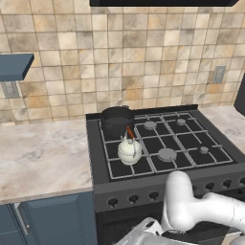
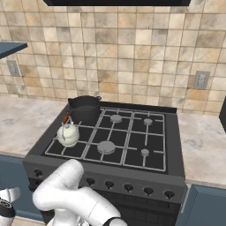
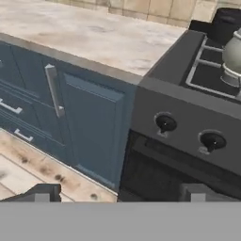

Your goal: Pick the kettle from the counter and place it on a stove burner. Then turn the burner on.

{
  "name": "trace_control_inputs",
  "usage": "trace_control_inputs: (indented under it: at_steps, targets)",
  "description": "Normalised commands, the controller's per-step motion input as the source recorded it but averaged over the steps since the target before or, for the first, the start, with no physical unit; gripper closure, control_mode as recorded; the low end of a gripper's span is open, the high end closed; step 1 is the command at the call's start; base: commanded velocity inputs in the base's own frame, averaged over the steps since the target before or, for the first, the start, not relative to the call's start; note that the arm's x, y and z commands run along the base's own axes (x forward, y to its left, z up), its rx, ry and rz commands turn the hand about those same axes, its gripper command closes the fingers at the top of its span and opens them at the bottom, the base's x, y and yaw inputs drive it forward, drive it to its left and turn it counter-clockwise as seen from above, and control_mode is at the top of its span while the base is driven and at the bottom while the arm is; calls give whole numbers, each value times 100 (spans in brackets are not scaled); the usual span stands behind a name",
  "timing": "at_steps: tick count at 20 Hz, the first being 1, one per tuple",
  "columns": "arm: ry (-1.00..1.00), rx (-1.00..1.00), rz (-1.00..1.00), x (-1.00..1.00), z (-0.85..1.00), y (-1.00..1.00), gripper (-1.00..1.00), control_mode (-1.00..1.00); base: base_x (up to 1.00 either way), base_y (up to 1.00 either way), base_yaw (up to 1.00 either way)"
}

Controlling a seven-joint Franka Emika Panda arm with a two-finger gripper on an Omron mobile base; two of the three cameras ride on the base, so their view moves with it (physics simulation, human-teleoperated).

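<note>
The gripper (image 3: 120, 194) hangs low before the stove front with its jaws spread wide and nothing between them, its fingertips (image 3: 43, 193) level with two black knobs (image 3: 165, 123) and the dark blue cabinet door (image 3: 92, 127). The kettle (image 1: 129, 149) sits upright on the stove grate (image 1: 165, 141) at the front left, just before the dark grey pot (image 1: 116, 120), beside the counter (image 1: 43, 155).
</note>
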Motion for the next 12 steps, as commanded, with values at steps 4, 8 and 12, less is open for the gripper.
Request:
trace_control_inputs:
  at_steps: [4, 8, 12]
  targets:
    - [-45, 80, 0, -1, -93, -60, -100, -100, 0, 0, 0]
    - [-19, 19, 0, -4, -11, -14, -100, -100, 0, 0, 0]
    - [-7, 3, -6, 1, 9, 8, -100, -100, 0, 0, 0]
